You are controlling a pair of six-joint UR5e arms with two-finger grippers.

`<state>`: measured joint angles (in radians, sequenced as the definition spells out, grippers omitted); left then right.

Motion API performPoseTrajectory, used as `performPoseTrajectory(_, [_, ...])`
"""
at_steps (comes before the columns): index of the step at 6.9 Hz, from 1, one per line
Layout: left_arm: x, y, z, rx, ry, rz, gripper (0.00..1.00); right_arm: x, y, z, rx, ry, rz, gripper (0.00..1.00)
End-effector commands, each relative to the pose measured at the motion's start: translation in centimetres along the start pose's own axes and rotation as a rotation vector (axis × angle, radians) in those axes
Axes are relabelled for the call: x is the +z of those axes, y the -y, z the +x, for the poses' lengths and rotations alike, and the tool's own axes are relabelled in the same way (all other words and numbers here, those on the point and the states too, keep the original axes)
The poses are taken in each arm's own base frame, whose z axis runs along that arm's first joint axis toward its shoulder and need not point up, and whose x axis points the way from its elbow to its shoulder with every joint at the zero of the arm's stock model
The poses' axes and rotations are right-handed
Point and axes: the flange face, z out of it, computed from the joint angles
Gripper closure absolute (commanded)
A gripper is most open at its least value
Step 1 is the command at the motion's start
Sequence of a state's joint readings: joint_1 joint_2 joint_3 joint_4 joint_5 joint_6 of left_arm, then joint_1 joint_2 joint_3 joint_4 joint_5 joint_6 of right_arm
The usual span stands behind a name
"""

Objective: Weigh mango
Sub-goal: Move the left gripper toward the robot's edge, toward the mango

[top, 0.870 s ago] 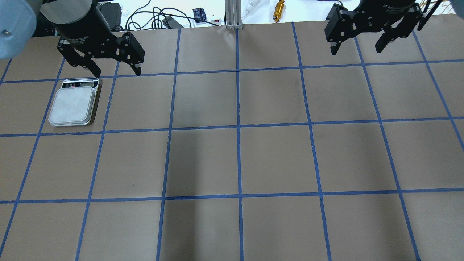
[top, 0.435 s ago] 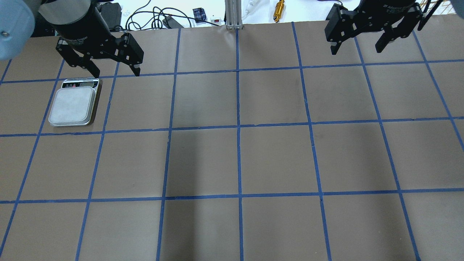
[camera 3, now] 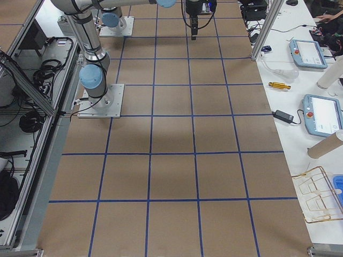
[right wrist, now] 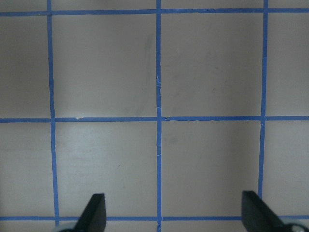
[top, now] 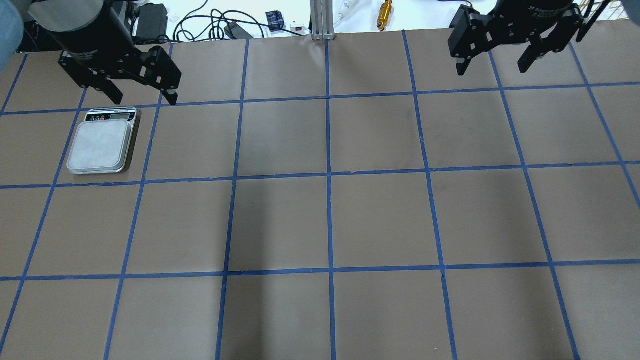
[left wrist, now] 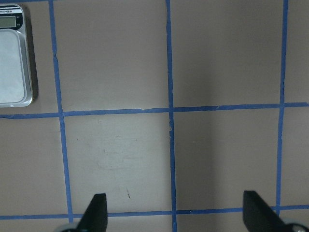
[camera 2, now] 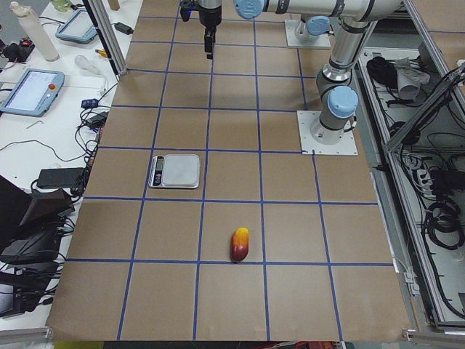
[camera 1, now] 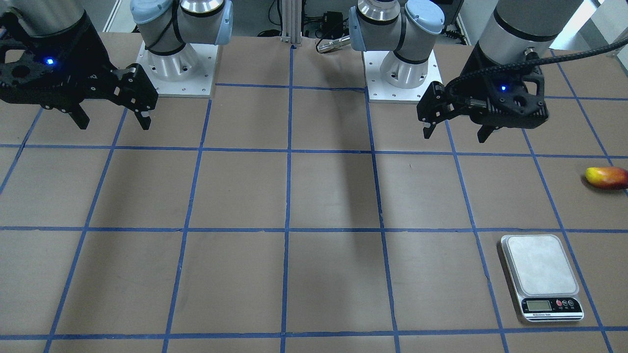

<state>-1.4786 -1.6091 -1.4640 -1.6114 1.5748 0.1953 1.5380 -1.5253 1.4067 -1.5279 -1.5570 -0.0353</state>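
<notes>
The mango (camera 1: 607, 177), yellow at one end and red-orange at the other, lies on the brown table near the front-facing view's right edge. It also shows in the exterior left view (camera 2: 240, 244) and is out of the overhead view. The silver scale (camera 1: 539, 264) stands empty; it also shows in the overhead view (top: 100, 146) and the left wrist view (left wrist: 12, 58). My left gripper (camera 1: 455, 137) is open and empty, raised above the table, apart from the mango and the scale (top: 145, 100). My right gripper (top: 491, 70) is open and empty at the far side (camera 1: 114, 125).
The table (top: 330, 220) is brown paper with a blue tape grid. Both arm bases (camera 1: 402, 73) stand at the robot's edge. Cables, a power brick and a brass part (top: 385, 14) lie beyond the far edge. Tablets sit on the side bench (camera 2: 29, 91).
My left gripper has moved toward the overhead view's left, staying open. The right gripper and the scale have not moved.
</notes>
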Motion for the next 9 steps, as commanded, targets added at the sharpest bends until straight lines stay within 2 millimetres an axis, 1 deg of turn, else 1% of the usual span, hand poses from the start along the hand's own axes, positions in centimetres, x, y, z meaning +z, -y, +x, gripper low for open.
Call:
performPoseTrajectory(1, [-0.9, -1.1, -6.6, 0.134, -0.003, -0.022, 0.00, 0.0, 0.0, 0.0, -0.001, 0.000, -0.001, 0.00])
performPoseTrajectory(2, [-1.1, -2.0, -10.5, 0.186, -0.011, -0.038, 0.00, 0.0, 0.0, 0.0, -0.001, 0.000, -0.001, 0.00])
performPoseTrajectory(3, [-1.1, -3.2, -15.0, 0.313, -0.019, -0.045, 0.00, 0.0, 0.0, 0.0, -0.001, 0.000, -0.001, 0.00])
performPoseTrajectory(5, [-0.4, -6.2, -24.0, 0.469, -0.050, -0.073, 0.00, 0.0, 0.0, 0.0, -0.001, 0.000, -0.001, 0.00])
performPoseTrajectory(6, [0.8, -8.6, -30.1, 0.544, -0.055, -0.108, 0.00, 0.0, 0.0, 0.0, -0.001, 0.000, -0.001, 0.00])
performPoseTrajectory(7, [2.5, -10.8, -35.3, 0.651, -0.084, -0.105, 0.00, -0.1, 0.0, 0.0, -0.001, 0.000, 0.001, 0.00])
performPoseTrajectory(8, [4.8, -10.9, -40.3, 0.818, -0.032, -0.083, 0.00, 0.0, 0.0, 0.0, -0.001, 0.000, -0.001, 0.00])
performPoseTrajectory(9, [6.7, -11.4, -43.2, 0.880, -0.042, -0.085, 0.00, -0.1, 0.0, 0.0, -0.001, 0.000, 0.001, 0.00])
